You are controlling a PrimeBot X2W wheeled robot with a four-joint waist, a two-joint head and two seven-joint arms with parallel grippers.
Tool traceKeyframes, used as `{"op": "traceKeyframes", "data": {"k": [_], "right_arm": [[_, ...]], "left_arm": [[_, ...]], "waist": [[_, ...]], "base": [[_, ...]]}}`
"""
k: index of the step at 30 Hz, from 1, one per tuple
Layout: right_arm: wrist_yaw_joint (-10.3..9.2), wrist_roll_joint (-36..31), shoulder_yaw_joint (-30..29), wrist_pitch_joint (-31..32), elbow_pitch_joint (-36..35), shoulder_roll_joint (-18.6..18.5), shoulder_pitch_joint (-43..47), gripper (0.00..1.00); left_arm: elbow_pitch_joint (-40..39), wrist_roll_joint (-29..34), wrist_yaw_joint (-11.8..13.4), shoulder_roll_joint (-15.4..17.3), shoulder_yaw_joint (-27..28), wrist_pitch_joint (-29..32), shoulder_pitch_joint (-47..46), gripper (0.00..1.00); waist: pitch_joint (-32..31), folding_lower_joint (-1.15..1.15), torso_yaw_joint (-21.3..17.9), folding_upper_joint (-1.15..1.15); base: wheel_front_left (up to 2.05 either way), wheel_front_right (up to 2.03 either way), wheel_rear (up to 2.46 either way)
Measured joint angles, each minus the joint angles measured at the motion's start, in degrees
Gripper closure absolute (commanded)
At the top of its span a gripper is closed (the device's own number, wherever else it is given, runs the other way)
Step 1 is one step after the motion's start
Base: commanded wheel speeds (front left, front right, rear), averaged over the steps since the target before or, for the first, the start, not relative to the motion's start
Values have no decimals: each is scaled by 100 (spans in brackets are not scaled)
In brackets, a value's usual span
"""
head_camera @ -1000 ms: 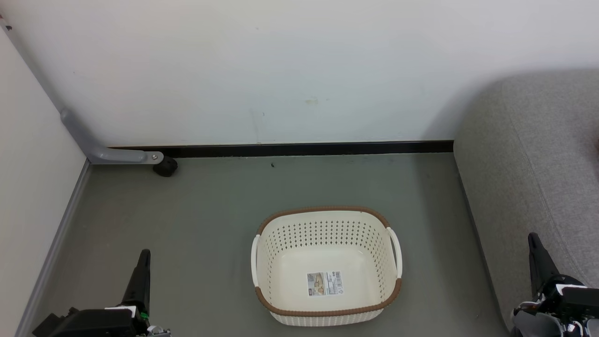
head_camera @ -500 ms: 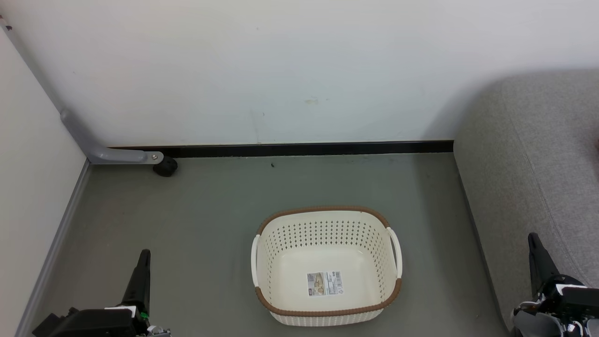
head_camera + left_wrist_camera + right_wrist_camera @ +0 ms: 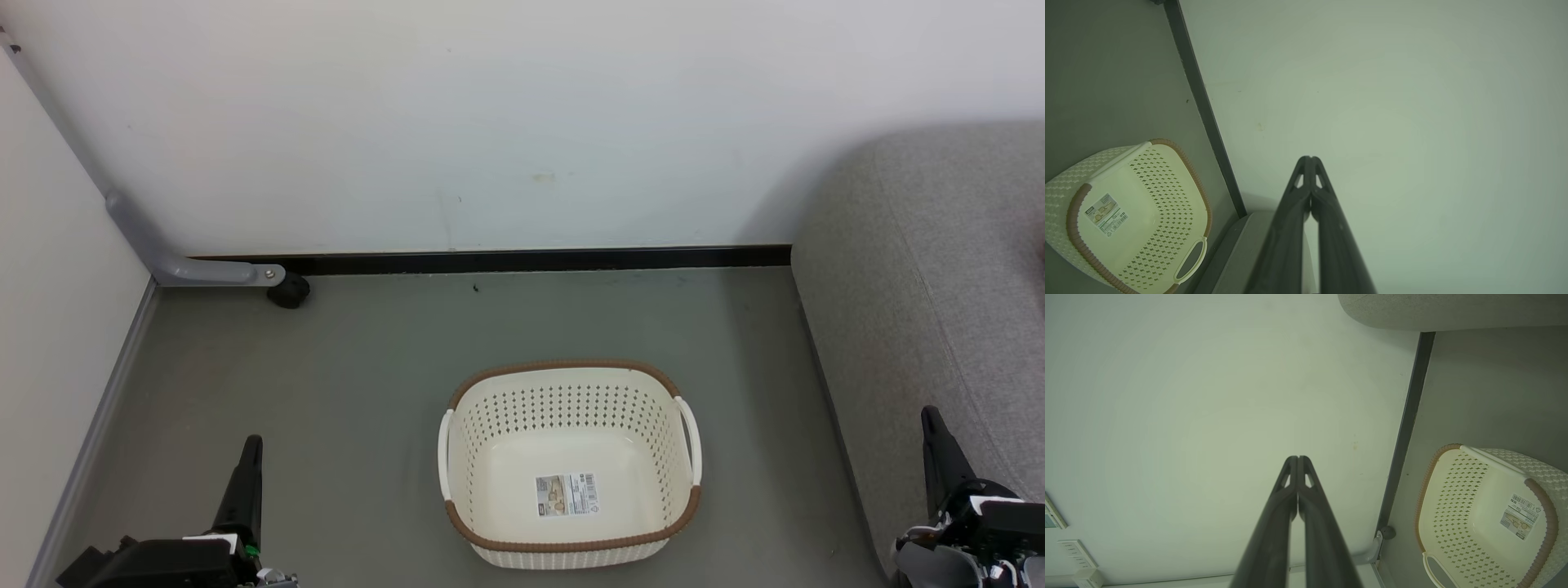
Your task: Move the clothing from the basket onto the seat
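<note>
- Cream-white perforated plastic laundry basket (image 3: 563, 364), the one with the brown woven-look rim and two white side handles, is sitting upright on the grey-green floor (image 3: 326, 392). It's pretty much dead centre in front of me in the head view.
- Looking down into the basket, I can see right to its smooth bottom, where a paper label (image 3: 566, 495) with a barcode is stuck.
- The big light-grey fabric sofa seat (image 3: 939, 269) is off to my right. Its rounded edge runs alongside the basket with a strip of floor between them, so near but not touching.
- My left fingers (image 3: 249, 465) are down at the lower left over the floor, well apart from the basket. In the left wrist view the two dark tips are pressed flat together, clenched on nothing.
- My right fingers (image 3: 937, 445) are at the lower right, in front of the seat's side. I honestly can't tell if they brush the fabric. In the right wrist view the tips are pinched together too, with nothing between them.
- Both sets of fingers point at the plain white wall (image 3: 490, 122), and each wrist view catches the basket off to one side.
- Behind the basket, a black skirting strip (image 3: 531, 260) runs along the bottom of the wall.
- In the left corner there's a grey metal bracket (image 3: 204, 269) with a small black caster (image 3: 288, 291) at its end.
</note>
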Motion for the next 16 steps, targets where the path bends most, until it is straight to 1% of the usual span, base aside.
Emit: {"op": "traceKeyframes", "data": {"k": [16], "right_arm": [[0,0,0,0,0,0,0,100]], "left_arm": [[0,0,0,0,0,0,0,100]], "waist": [[0,0,0,0]], "base": [[0,0,0]]}}
